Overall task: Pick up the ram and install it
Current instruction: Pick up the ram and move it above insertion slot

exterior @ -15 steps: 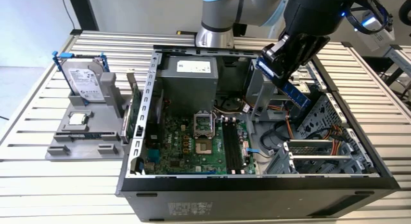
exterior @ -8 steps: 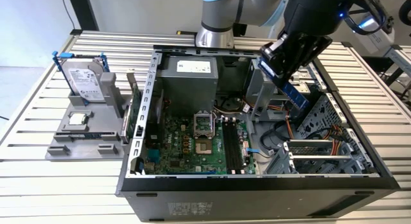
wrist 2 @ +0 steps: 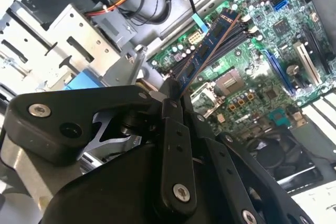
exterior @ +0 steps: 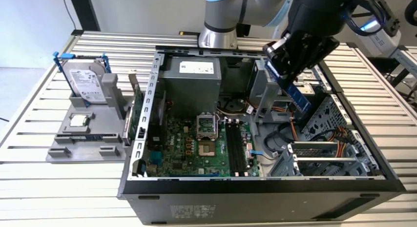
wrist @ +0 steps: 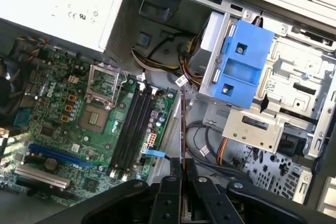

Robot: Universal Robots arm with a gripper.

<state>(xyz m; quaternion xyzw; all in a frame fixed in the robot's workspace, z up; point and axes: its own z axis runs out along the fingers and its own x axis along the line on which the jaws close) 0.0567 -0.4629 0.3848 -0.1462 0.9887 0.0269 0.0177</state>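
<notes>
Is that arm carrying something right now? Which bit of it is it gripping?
Yes. The end effector is shut on the ram, pinching the stick around its middle. One end points down into the open computer case.

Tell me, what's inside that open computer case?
Inside the case lie a green motherboard with black memory slots, a grey power supply, cables and metal drive bays. The hand, holding the ram, hides part of the bays behind it.

**Labels in view, none legible**

We see a white label on the power supply (wrist: 58,3), another on the hard drive (exterior: 88,83) and a sticker on the case (exterior: 274,202) front. On these, and on the ram (exterior: 296,95), we can read no wording.
</notes>
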